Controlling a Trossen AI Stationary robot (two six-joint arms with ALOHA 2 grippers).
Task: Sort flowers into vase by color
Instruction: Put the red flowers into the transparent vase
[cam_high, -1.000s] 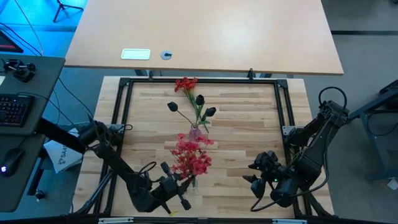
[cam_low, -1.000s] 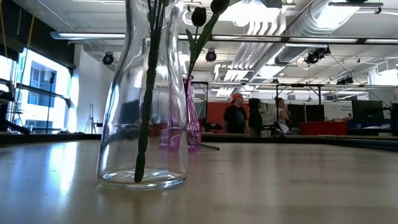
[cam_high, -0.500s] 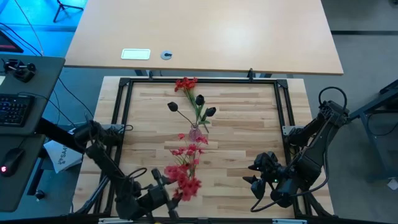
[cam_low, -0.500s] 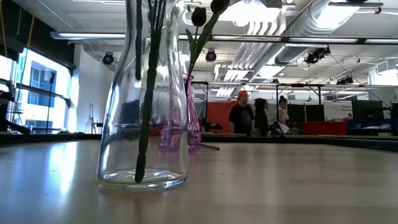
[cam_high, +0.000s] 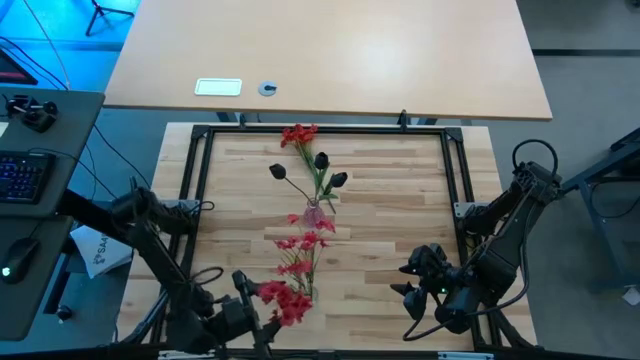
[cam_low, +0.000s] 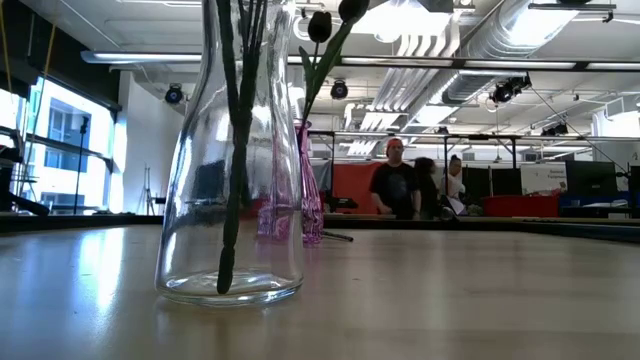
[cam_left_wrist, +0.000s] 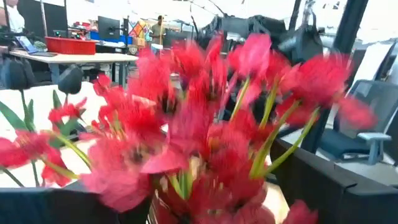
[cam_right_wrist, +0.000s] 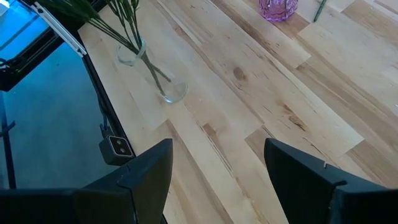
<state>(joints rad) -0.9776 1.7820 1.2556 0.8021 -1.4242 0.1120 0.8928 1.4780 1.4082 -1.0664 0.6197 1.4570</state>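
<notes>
Red flowers (cam_high: 285, 300) right at left gripper (cam_high: 243, 318), near table edge.

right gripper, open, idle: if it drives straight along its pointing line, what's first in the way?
Judging by its wrist view, the right gripper would meet bare wooden tabletop first. The clear glass vase sits off to one side and the small purple glass vase farther on; depth is uncertain.

I see the pale wood-plank bench (cam_high: 390, 200) inside its black frame. At centre stands a small pink vase (cam_high: 314, 214); toward 6 o'clock, a clear glass vase (cam_right_wrist: 152, 73); a red flower (cam_high: 298, 135) lies at 12 o'clock
</notes>
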